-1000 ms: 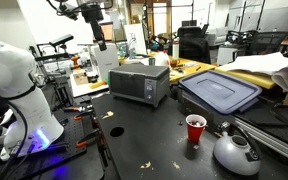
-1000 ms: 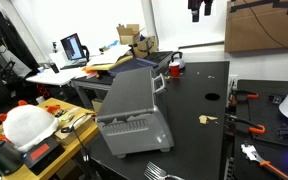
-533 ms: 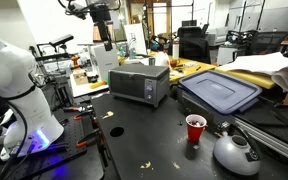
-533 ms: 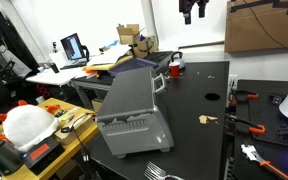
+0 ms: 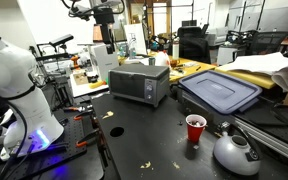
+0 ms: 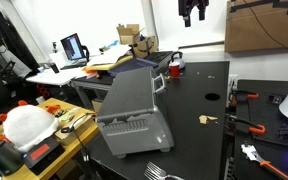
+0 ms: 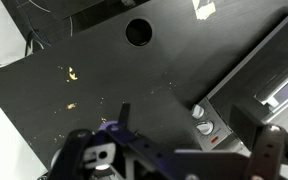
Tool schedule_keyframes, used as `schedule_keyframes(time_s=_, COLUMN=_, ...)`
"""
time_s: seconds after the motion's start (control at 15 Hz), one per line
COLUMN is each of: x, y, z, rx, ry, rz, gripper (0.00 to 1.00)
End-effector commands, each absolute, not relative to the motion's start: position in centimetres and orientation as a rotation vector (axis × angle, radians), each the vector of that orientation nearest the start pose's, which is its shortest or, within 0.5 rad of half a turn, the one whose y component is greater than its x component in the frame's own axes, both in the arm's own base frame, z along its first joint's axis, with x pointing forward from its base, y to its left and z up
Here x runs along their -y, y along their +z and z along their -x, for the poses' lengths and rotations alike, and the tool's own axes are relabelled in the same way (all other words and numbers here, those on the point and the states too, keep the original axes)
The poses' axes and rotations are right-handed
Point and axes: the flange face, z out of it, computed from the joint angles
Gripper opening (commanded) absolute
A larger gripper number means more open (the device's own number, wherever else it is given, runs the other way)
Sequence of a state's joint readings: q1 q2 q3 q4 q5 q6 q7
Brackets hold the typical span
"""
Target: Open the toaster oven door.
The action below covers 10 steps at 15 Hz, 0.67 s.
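The toaster oven (image 5: 139,82) is a small silver-grey box on the black table, seen from the side in an exterior view (image 6: 134,112). Its dark glass door (image 5: 131,88) is closed and upright. In the wrist view the oven (image 7: 252,92) lies at the right, with two white knobs (image 7: 201,119) showing. My gripper (image 5: 103,42) hangs high above the table, to the side of the oven and well clear of it; it is at the top edge of an exterior view (image 6: 192,14). In the wrist view the gripper (image 7: 196,138) is open and empty, fingers wide apart.
A large blue-grey lidded bin (image 5: 219,92) sits beside the oven. A red cup (image 5: 195,128) and a silver kettle (image 5: 236,150) stand nearer the front. A white robot body (image 5: 14,95) is at the table's side. The tabletop has a round hole (image 7: 137,32).
The gripper has shifted slightly sideways at the same height, still open. The toaster oven and door have not moved.
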State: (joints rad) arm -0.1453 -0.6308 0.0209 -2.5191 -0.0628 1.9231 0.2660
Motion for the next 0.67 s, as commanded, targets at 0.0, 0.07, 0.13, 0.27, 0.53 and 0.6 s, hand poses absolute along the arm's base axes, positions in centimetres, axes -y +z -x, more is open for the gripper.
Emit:
schedule_keyframes(time_s=0.0, x=5.18, y=49.06, z=-36.5, rx=-0.641, ry=-0.05, rz=3.139, gripper=1.0)
schedule_keyframes(time_s=0.07, x=5.13, y=48.96, z=-36.51, rx=-0.641, ry=-0.045, rz=3.138, gripper=1.0)
schedule_keyframes(time_s=0.13, x=5.1, y=48.88, z=-36.51, rx=-0.643, ry=-0.042, rz=3.138, gripper=1.0)
schedule_keyframes(time_s=0.27, x=4.98, y=48.69, z=-36.46, rx=-0.642, ry=-0.037, rz=3.137, gripper=1.0)
schedule_keyframes(time_s=0.53, x=4.6, y=48.41, z=-36.34, rx=-0.63, ry=-0.028, rz=3.138, gripper=1.0)
schedule_keyframes(time_s=0.6, x=4.56, y=48.35, z=-36.32, rx=-0.63, ry=-0.027, rz=3.137, gripper=1.0)
